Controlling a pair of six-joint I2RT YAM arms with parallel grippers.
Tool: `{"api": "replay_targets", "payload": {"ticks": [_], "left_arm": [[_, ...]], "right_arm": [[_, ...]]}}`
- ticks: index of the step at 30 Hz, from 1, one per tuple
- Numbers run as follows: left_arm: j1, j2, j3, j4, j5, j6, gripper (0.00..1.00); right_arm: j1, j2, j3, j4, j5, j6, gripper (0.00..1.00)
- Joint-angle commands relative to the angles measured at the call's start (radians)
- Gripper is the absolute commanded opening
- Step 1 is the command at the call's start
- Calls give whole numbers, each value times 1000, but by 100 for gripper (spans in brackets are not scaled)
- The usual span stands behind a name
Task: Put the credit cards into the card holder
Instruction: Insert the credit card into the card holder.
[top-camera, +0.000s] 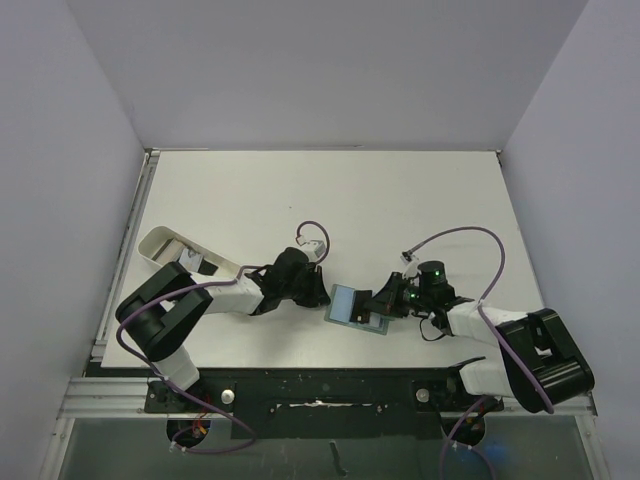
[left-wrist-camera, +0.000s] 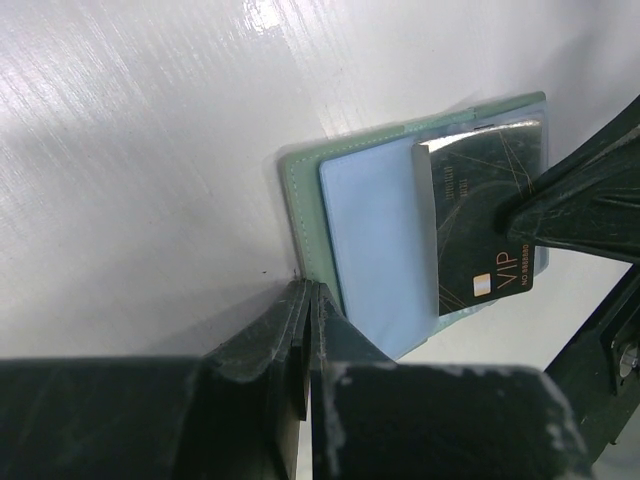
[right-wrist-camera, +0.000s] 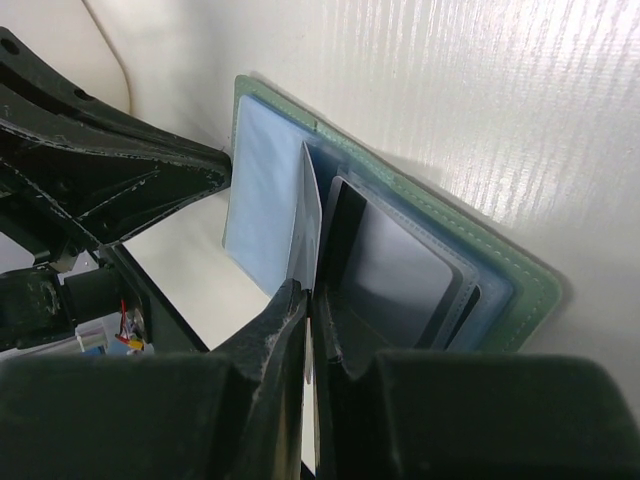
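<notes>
The card holder (top-camera: 352, 305) lies open on the table between my grippers, green rim and light blue inside (left-wrist-camera: 375, 235). My right gripper (top-camera: 384, 303) is shut on a black credit card (left-wrist-camera: 480, 215) marked VIP and holds it tilted over the slotted half. In the right wrist view the card (right-wrist-camera: 311, 215) stands nearly edge-on between my closed fingertips (right-wrist-camera: 312, 292). A dark card-shaped rectangle (right-wrist-camera: 395, 275) sits in a slot of the holder (right-wrist-camera: 530, 290). My left gripper (top-camera: 321, 292) is shut, and its tips (left-wrist-camera: 306, 290) rest at the holder's green edge.
A white oblong tray (top-camera: 178, 250) stands at the left beside the left arm, with something small in it. The table's front edge runs just below the holder. Purple cables loop above both wrists.
</notes>
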Motion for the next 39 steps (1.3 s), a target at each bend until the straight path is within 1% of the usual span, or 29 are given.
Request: {"api": "replay_targets", "payload": {"ticks": [1, 10, 11, 19, 22, 24, 27, 29, 31, 34, 39], "left_arm": [[-21, -6, -10, -34, -14, -12, 0], [-25, -31, -35, -22, -27, -52, 0], [-26, -33, -59, -14, -28, -62, 0], [-38, -26, -91, 52, -17, -111, 0], [-37, -27, -91, 55, -19, -113, 0], [-37, -32, -93, 54, -23, -115, 0], [-38, -38, -98, 58, -24, -121, 0], [-37, -41, -100, 58, -26, -123, 0], [-38, -45, -100, 59, -25, -125, 0], [-38, -48, -102, 61, -25, -129, 0], [-38, -48, -118, 88, -19, -139, 0]], "right_arm": [[1, 17, -24, 65, -21, -10, 2], [1, -10, -60, 140, -8, 38, 0], [1, -13, -65, 150, -7, 42, 0], [14, 23, -65, 189, -17, 59, 1], [15, 5, -37, 100, 17, 34, 9], [16, -30, -13, -4, 67, 5, 15], [18, -95, 28, -164, 143, -22, 29], [19, -127, 54, -250, 180, -37, 36], [29, -151, 69, -300, 207, -40, 39], [68, -168, 88, -345, 250, -34, 39], [124, -156, 107, -333, 302, -6, 39]]}}
